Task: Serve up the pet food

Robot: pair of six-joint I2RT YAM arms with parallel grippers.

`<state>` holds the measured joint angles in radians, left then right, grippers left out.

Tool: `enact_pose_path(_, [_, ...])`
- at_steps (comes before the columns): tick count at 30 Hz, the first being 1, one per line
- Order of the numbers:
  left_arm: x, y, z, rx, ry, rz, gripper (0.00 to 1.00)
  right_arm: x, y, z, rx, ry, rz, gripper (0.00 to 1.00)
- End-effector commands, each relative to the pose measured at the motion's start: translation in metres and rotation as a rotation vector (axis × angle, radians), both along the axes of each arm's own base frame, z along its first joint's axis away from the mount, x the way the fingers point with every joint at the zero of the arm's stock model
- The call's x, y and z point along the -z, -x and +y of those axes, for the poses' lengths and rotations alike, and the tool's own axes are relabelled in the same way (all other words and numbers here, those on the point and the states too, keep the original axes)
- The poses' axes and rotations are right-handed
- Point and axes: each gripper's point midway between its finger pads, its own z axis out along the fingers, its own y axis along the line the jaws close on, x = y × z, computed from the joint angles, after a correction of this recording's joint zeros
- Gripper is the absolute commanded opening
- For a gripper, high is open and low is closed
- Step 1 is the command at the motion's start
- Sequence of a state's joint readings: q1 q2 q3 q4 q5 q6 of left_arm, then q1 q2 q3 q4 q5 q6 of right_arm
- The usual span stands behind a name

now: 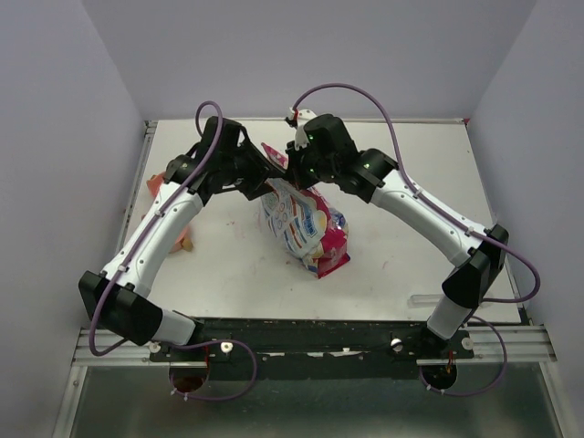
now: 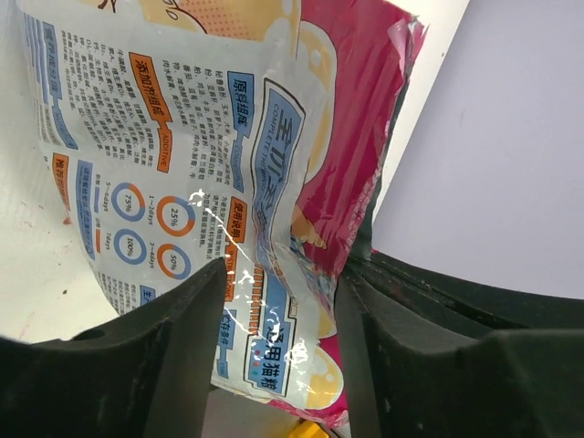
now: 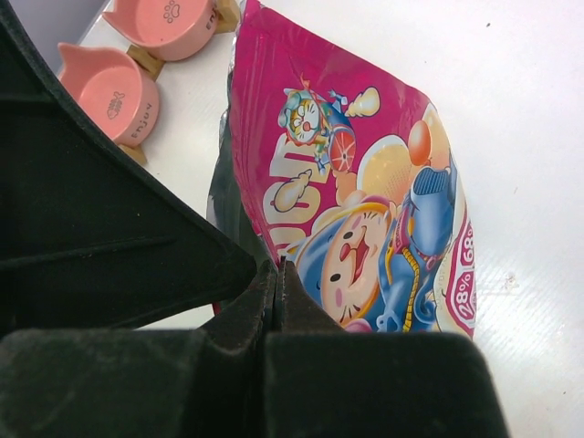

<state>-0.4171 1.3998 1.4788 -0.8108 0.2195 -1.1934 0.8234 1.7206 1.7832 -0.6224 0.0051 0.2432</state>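
Pinching the bag (image 1: 306, 226) at its top from one side and closing in from the other, you're likely set to pull it open. The left gripper (image 2: 281, 283) is still closing across the printed panel. The right gripper (image 3: 277, 278) is squeezed together, seemingly on the edge. The pet food is unseen, presumably inside; the pink bowls (image 3: 109, 91) sit nearby.

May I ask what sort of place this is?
Probably a robot test cell: two arms bolted to a white table boxed by blank walls, with a pet food bag and pink bowls as props.
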Motion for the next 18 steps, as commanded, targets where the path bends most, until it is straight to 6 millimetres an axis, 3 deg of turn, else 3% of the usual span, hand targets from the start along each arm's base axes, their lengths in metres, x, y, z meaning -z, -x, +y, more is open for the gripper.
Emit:
enact_pose_path(1, [0.015, -0.003, -0.005, 0.001, -0.041, 0.038, 0.53, -0.008, 0.014, 0.007, -0.044, -0.019, 0.029, 0.01])
enact_pose_path(5, [0.024, -0.007, -0.013, 0.011, -0.045, 0.058, 0.50, -0.004, 0.013, 0.007, -0.035, -0.010, 0.046, 0.01])
enact_pose_path(8, [0.025, -0.009, -0.016, 0.029, -0.058, 0.042, 0.58, -0.003, 0.013, 0.005, -0.022, -0.012, 0.048, 0.01])
enact_pose_path(10, [0.026, -0.012, -0.017, 0.030, -0.071, 0.027, 0.56, -0.004, 0.014, 0.004, -0.019, -0.018, 0.045, 0.01])
enact_pose_path(13, [0.028, -0.015, -0.015, 0.035, -0.090, 0.014, 0.31, -0.007, 0.012, 0.001, -0.007, -0.014, 0.036, 0.01])
enact_pose_path(18, [0.023, -0.015, -0.006, 0.064, -0.176, -0.015, 0.08, -0.012, -0.003, -0.019, 0.101, 0.049, -0.025, 0.00])
